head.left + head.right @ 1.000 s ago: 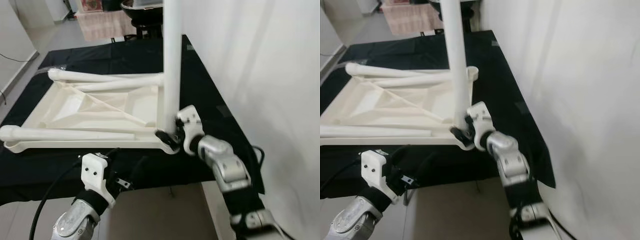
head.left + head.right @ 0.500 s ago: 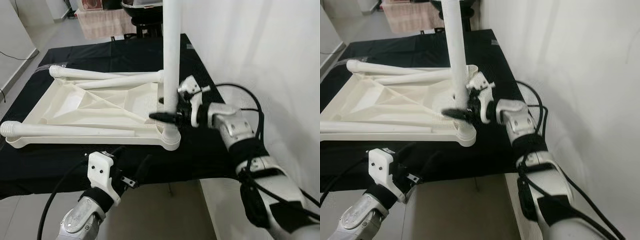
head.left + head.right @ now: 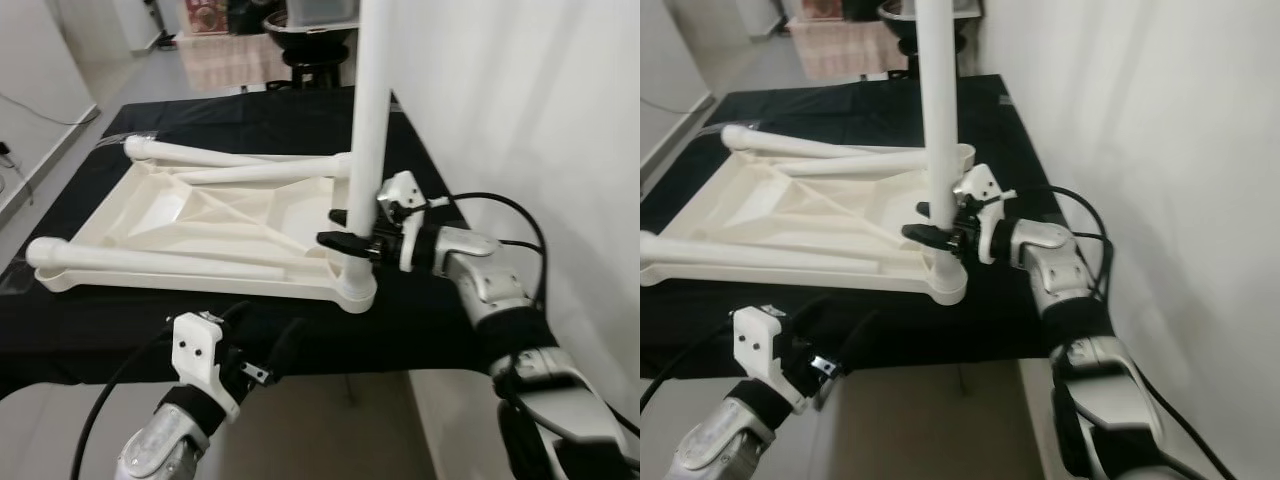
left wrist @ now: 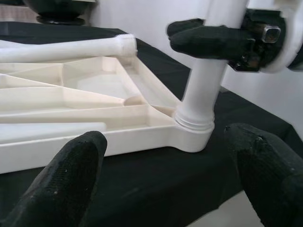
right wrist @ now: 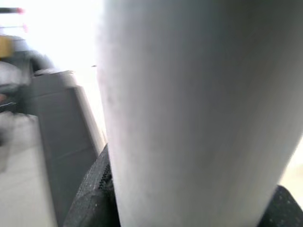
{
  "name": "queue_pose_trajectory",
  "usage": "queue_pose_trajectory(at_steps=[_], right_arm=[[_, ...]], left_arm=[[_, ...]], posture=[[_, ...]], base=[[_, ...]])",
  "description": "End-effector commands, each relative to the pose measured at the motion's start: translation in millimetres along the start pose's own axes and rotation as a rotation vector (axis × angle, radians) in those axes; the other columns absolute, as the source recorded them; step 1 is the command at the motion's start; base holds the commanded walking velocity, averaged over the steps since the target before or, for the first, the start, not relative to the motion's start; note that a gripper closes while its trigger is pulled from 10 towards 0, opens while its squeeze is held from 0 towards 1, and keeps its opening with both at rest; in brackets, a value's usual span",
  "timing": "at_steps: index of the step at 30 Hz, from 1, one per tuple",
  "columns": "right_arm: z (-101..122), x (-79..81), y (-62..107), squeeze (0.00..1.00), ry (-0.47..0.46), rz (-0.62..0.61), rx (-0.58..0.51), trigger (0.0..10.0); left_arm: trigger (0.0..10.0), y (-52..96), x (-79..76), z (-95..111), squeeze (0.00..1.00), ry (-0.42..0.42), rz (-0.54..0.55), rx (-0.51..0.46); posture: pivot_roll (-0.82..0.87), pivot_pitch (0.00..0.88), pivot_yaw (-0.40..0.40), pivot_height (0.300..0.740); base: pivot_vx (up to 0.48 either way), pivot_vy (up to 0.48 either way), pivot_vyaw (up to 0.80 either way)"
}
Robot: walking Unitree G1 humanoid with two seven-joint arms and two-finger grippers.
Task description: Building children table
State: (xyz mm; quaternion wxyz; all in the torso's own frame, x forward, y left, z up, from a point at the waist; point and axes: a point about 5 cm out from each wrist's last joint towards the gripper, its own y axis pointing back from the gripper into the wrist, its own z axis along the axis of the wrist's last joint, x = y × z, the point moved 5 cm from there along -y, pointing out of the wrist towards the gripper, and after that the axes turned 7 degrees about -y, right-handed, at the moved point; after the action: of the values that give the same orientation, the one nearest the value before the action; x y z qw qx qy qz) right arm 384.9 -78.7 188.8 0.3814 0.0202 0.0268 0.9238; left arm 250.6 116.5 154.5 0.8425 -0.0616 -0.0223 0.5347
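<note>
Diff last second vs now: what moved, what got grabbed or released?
The right gripper climbed from the foot of the upright leg, at the tabletop's corner socket, to a grip higher on the leg, fingers round it. Nothing was released. The upturned tabletop, its three lying legs and the upright leg kept their places on the black cloth; the left gripper stays open, low in front.

White wall (image 3: 520, 90) beside black-draped table (image 3: 250, 110).
</note>
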Motion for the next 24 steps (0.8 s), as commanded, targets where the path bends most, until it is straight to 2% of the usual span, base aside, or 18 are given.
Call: queue_pose_trajectory(at_steps=[1, 2, 3, 4, 6, 7, 8, 9, 10, 11, 14, 15, 16, 18, 19, 23, 24], right_arm=[[-41.1, -15.0, 10.9, 0.0, -0.054, -0.329, 0.144, 0.0], [-41.1, -15.0, 10.9, 0.0, -0.054, -0.329, 0.144, 0.0], [-58.6, 17.1, 13.6, 0.0, -0.141, -0.337, 0.163, 0.0], [-65.9, 42.9, 13.9, 0.0, -0.205, -0.29, 0.165, 0.0], [-65.9, 42.9, 13.9, 0.0, -0.205, -0.29, 0.165, 0.0], [-68.8, 61.7, 13.0, 0.0, -0.24, -0.221, 0.162, 0.0], [-68.8, 61.7, 13.0, 0.0, -0.24, -0.221, 0.162, 0.0], [-66.6, 49.8, 0.3, 0.0, -0.165, -0.212, 0.157, 0.0], [-61.4, 31.5, -9.8, 0.0, -0.083, -0.26, 0.155, 10.0], [-56.1, 19.3, -16.4, 0.0, -0.021, -0.29, 0.155, 10.0], [-44.9, 14.6, -22.4, 0.0, -0.03, -0.281, 0.105, 10.0], [-40.9, 17.2, -25.3, 1.0, -0.039, -0.229, 0.092, 10.0], [-33.3, 19.5, -30.3, 1.0, -0.031, -0.133, 0.066, 10.0], [-27.1, 22.7, -31.1, 1.0, -0.025, -0.096, 0.05, 10.0], [-15.6, 28.9, -31.0, 1.0, 0.001, -0.011, 0.022, 10.0], [-6.7, 31.6, -28.4, 1.0, 0.053, 0.087, 0.026, 10.0], [-5.5, 28.4, -28.7, 0.0, 0.082, 0.142, 0.051, 10.0]], left_arm=[[10.0, 1.9, 0.4, 0.5, 0.0, 0.007, -0.014, 0.006], [10.0, 1.9, 0.4, 0.5, 0.0, 0.007, -0.014, 0.006], [10.0, 1.6, 2.0, 1.3, 0.0, 0.009, -0.015, 0.007], [10.0, 1.2, 2.9, 1.9, 0.0, 0.009, -0.016, 0.008], [10.0, 1.2, 2.9, 1.9, 0.0, 0.009, -0.016, 0.008], [10.0, 0.9, 3.3, 2.3, 0.0, 0.01, -0.016, 0.007], [10.0, 0.9, 3.3, 2.3, 0.0, 0.01, -0.016, 0.007], [10.0, 0.7, 4.2, 1.0, 0.0, 0.004, -0.013, 0.012], [10.0, 0.7, 5.3, 0.4, 0.0, -0.005, -0.004, 0.014], [10.0, 0.8, 6.5, 0.1, 0.0, -0.012, 0.006, 0.014], [10.0, 0.9, 9.2, 0.5, 0.0, -0.019, 0.029, 0.011], [10.0, 0.9, 11.2, 0.5, 0.0, -0.022, 0.045, 0.011], [10.0, 0.8, 12.8, 0.1, 0.0, -0.031, 0.057, 0.015], [10.0, 0.7, 12.9, 0.0, 0.0, -0.032, 0.057, 0.017], [10.0, 0.7, 12.9, 0.0, 0.0, -0.03, 0.053, 0.02], [10.0, 0.5, 12.8, 0.0, 0.0, -0.025, 0.049, 0.023], [10.0, 0.4, 12.1, -0.2, 0.0, -0.021, 0.045, 0.024]], posture=[[-0.05, 0.104, 0.043, 0.74], [-0.05, 0.104, 0.043, 0.74], [-0.04, 0.119, 0.07, 0.74], [-0.04, 0.119, 0.07, 0.74], [-0.04, 0.119, 0.07, 0.74], [-0.04, 0.119, 0.07, 0.74], [-0.04, 0.119, 0.07, 0.74], [-0.02, 0.095, 0.053, 0.74], [-0.02, 0.098, 0.055, 0.74], [-0.02, 0.098, 0.055, 0.74], [-0.01, 0.096, 0.056, 0.74], [0.0, 0.094, 0.055, 0.74], [0.0, 0.094, 0.055, 0.74], [0.0, 0.098, 0.056, 0.74], [0.0, 0.101, 0.058, 0.74], [-0.01, 0.105, 0.06, 0.74], [-0.01, 0.104, 0.055, 0.74]], base=[[0.0, 0.0, 0.0], [0.0, 0.0, 0.0], [0.0, 0.0, 0.0], [0.0, 0.0, 0.0], [0.0, 0.0, 0.0], [0.0, 0.0, 0.0], [0.0, 0.0, 0.0], [0.0, 0.0, 0.0], [0.0, 0.0, 0.0], [0.0, 0.0, 0.0], [0.0, 0.0, 0.0], [0.0, 0.0, 0.0], [0.0, 0.0, 0.0], [0.0, 0.0, 0.0], [0.0, 0.0, 0.0], [0.0, 0.0, 0.0], [0.0, 0.0, 0.0]])
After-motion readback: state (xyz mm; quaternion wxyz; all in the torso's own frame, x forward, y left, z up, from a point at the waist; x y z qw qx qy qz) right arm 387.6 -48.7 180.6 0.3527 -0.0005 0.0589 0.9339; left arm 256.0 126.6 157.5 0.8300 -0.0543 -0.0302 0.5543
